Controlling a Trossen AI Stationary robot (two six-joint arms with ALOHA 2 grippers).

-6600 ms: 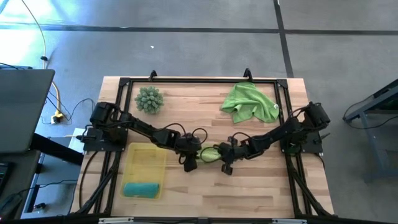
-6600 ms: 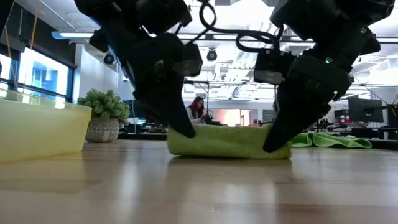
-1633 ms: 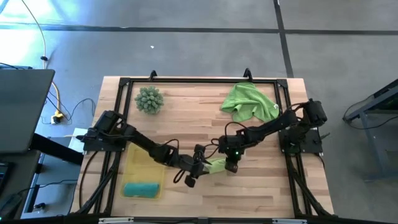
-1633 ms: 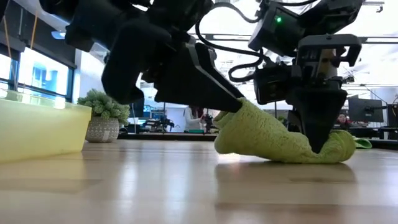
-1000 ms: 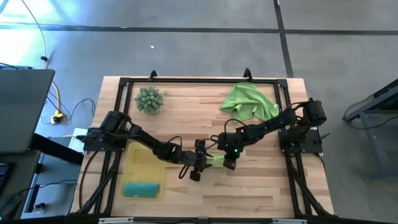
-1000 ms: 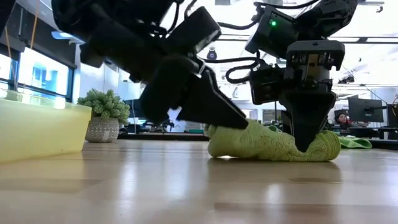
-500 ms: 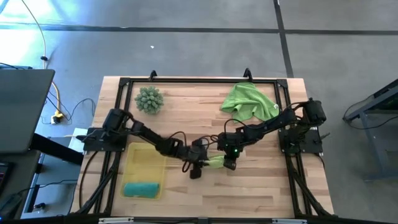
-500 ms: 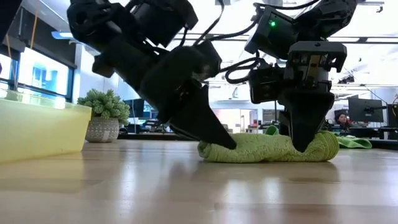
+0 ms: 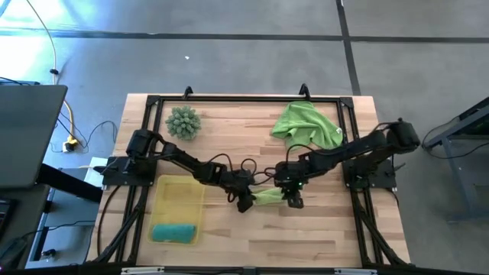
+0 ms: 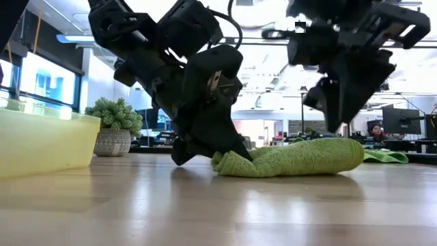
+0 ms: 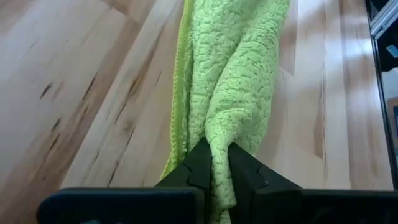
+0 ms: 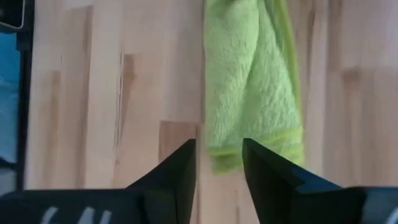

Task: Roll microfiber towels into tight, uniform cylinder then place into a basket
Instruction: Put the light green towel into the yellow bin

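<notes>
Now clamping left gripper (image 11: pixel 214 163) on folded green towel (image 9: pixel 269 196), right gripper (image 12: pixel 217 163) releasing and lifting, readying towel for rolling.

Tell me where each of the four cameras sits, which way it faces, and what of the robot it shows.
High view: overhead, facing straight down; both arms, basket, folded lime towel.
Low view: at tabletop height, looking level across; left gripper pinching the towel's end, right gripper lifted above it.
Left wrist view: looks past its fingers, shut on the towel.
Right wrist view: looks down past open fingers at the towel's other end.
Shared: all four show the same lime towel.
</notes>
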